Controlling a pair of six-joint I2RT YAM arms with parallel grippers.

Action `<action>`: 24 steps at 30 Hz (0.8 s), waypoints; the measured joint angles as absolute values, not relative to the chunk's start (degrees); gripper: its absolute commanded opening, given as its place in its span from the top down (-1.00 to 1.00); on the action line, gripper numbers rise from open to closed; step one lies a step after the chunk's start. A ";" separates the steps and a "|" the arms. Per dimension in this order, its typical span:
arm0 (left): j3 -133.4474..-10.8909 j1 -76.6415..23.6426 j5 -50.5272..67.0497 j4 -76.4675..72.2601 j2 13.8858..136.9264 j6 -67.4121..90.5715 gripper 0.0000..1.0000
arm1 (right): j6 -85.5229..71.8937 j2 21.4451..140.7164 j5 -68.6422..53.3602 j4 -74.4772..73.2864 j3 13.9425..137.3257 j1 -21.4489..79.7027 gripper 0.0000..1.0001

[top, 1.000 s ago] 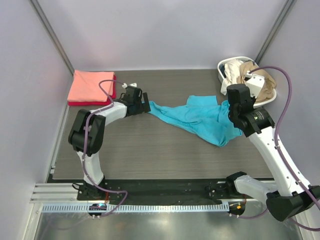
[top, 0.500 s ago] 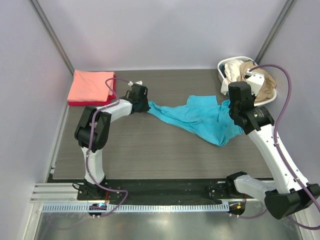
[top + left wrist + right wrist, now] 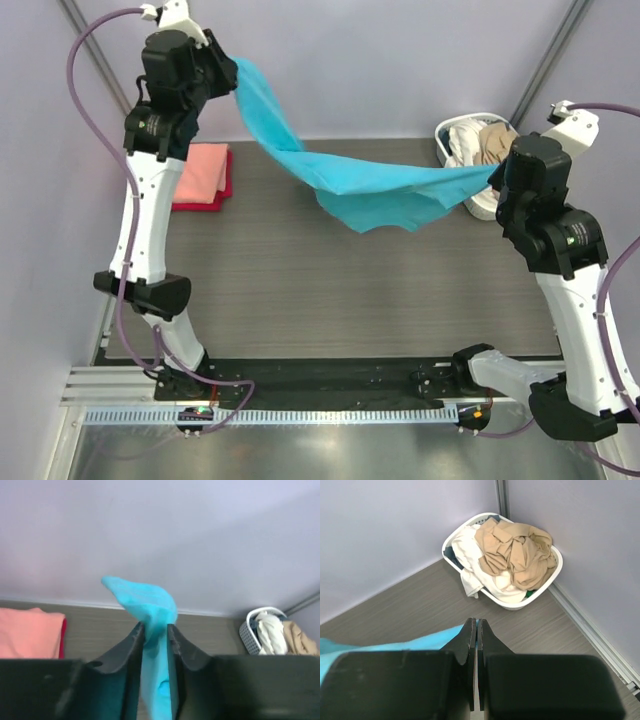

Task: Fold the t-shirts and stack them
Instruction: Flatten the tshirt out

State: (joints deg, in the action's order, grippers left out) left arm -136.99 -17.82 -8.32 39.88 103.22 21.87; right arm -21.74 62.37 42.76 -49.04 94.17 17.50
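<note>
Left arm (image 3: 145,210): stretched steeply upward, elbow low near the base, wrist high at the far left.
Left gripper (image 3: 155,630): fingers pinched on the turquoise t-shirt (image 3: 370,185).
Right arm (image 3: 575,310): upright, wrist bent inward at the top.
Right gripper (image 3: 476,625): fingers pressed almost together, pinching the same shirt's edge.

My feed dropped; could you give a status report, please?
Left gripper and right gripper shut on turquoise t-shirt, stretched midair between them. Laundry basket, folded stack off to the sides.

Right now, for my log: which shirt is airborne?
The turquoise shirt, stretched between left gripper and right gripper; the rest lie stacked or in the basket.
</note>
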 measured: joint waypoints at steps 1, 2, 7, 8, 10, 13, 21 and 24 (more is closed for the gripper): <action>-138.82 -16.29 -7.49 41.10 104.25 21.47 0.02 | -21.71 62.70 42.94 -49.06 94.37 17.50 0.98; -139.79 -14.81 -6.52 42.57 105.21 21.32 -0.40 | -21.74 62.81 42.94 -49.23 94.24 17.50 0.98; -121.86 -11.09 -2.37 45.63 107.13 22.06 -1.00 | -21.98 63.42 42.00 -50.04 88.62 17.50 0.98; -114.10 -11.33 -1.85 44.75 106.63 22.37 -1.00 | -22.06 63.92 41.58 -50.48 86.72 17.50 0.98; -98.85 -12.38 -1.21 43.72 105.25 23.44 -0.97 | -22.31 65.19 40.07 -51.35 84.14 17.50 0.98; -80.97 -15.46 -1.39 43.75 100.75 25.39 -0.90 | -22.61 67.31 37.54 -51.86 81.78 17.50 0.98; -61.19 -27.97 -5.04 32.12 78.35 31.42 -0.99 | -22.90 68.62 31.86 -50.68 79.53 17.50 0.98; -56.58 -31.22 -6.07 24.77 78.56 33.41 -1.00 | -23.29 68.60 29.78 -48.95 77.78 17.50 0.98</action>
